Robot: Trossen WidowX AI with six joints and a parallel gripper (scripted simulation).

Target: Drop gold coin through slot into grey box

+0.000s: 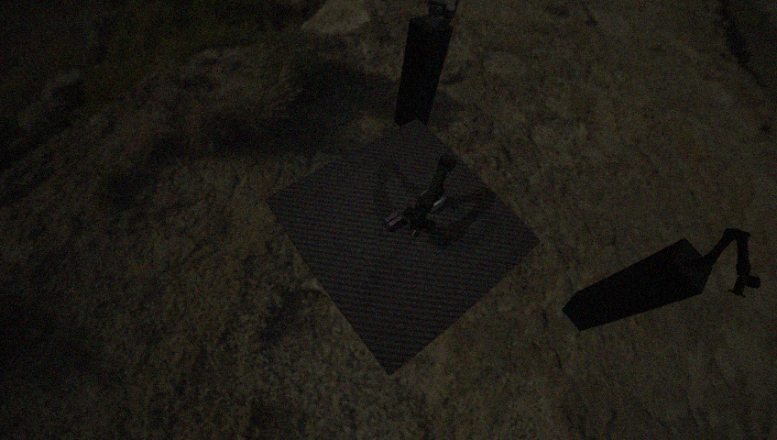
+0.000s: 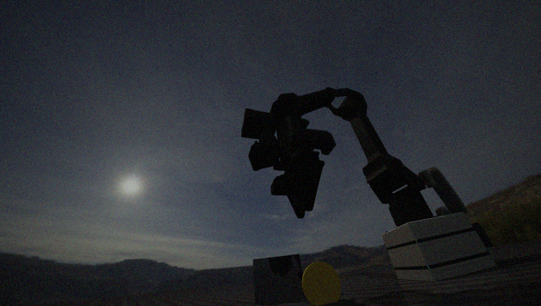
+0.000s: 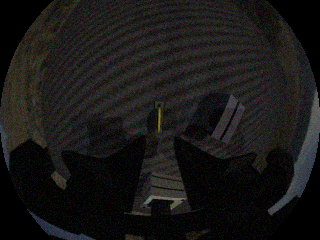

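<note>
Claw (image 2: 300, 212) part-spread (pinching nothing) above upright gold coin (image 2: 320, 283) — grey box (image 2: 277, 278) just beside; no legible writing

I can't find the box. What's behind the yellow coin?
Behind the coin, slightly to its left, stands the box, a dark block. The coin covers its lower right corner. The slotted lid cannot be seen here. The gripper hangs above, partly open.

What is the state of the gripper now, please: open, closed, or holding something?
Gripper: partly open, holding nothing. It hangs above the coin, which stands on the mat below.
</note>
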